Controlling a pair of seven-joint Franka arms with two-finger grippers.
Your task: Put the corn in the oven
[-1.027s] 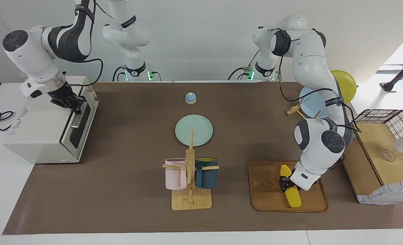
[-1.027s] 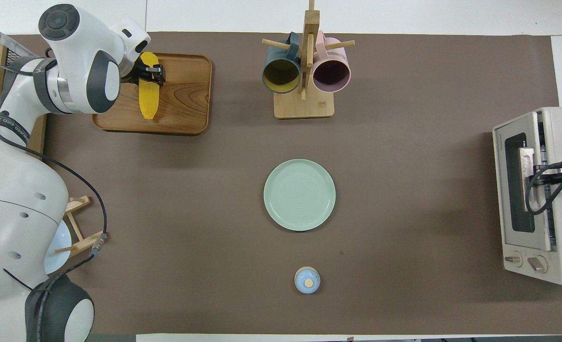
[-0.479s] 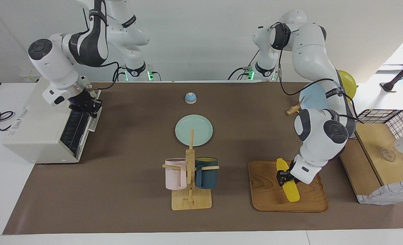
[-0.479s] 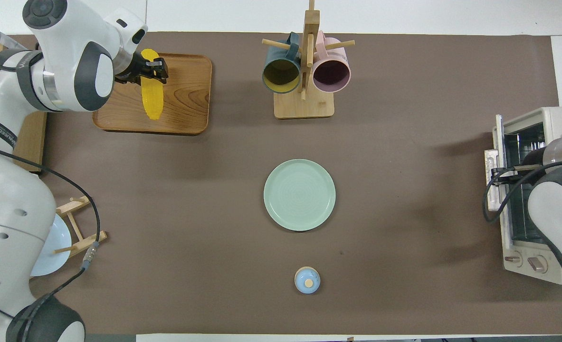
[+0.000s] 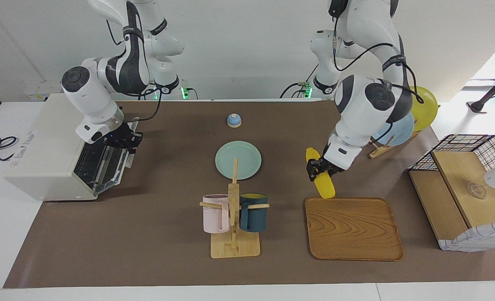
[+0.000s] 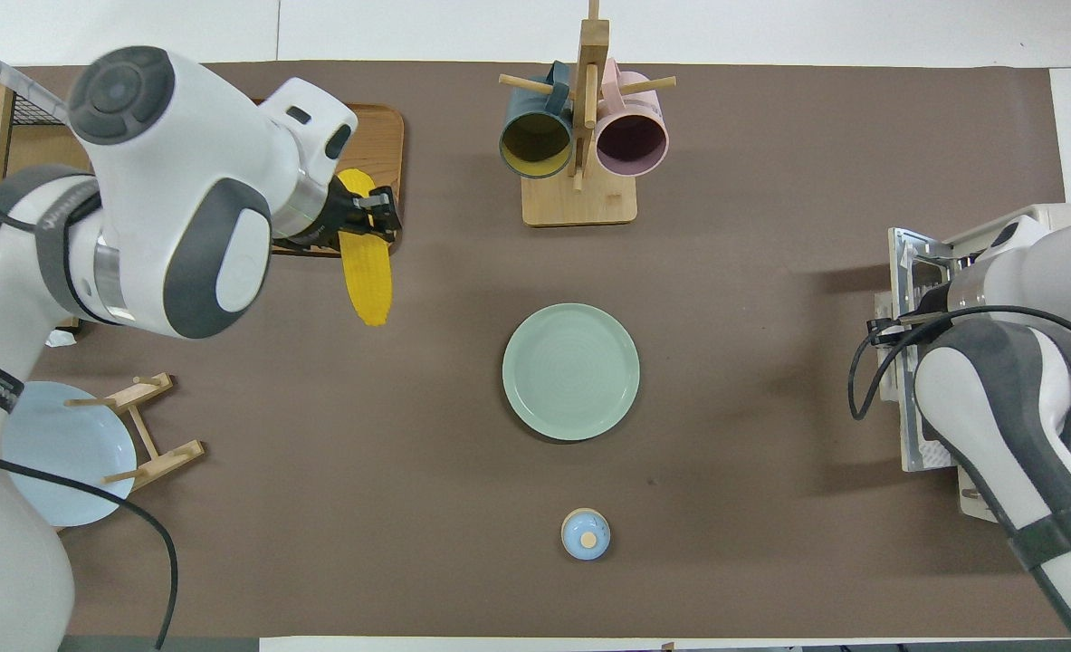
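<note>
The yellow corn (image 5: 326, 189) hangs tilted in my left gripper (image 5: 315, 170), which is shut on its upper half. It is up in the air over the brown mat, between the wooden tray (image 5: 353, 228) and the green plate (image 5: 238, 160). In the overhead view the corn (image 6: 366, 281) sticks out past the tray's corner under the left gripper (image 6: 372, 210). The cream-white oven (image 5: 46, 154) stands at the right arm's end of the table with its door (image 5: 109, 163) swung down and the wire rack showing. My right gripper (image 5: 126, 141) is shut on the door's handle.
A mug rack (image 5: 234, 217) with a pink mug and a dark teal mug stands beside the tray. A small blue bell (image 5: 234, 120) sits nearer to the robots than the green plate. A plate stand with a blue plate (image 5: 398, 129) and a wire basket (image 5: 473, 144) are at the left arm's end.
My left gripper has lifted the corn off the wooden tray and carried it toward the green plate. My right gripper has pulled the oven door from shut to wide open.
</note>
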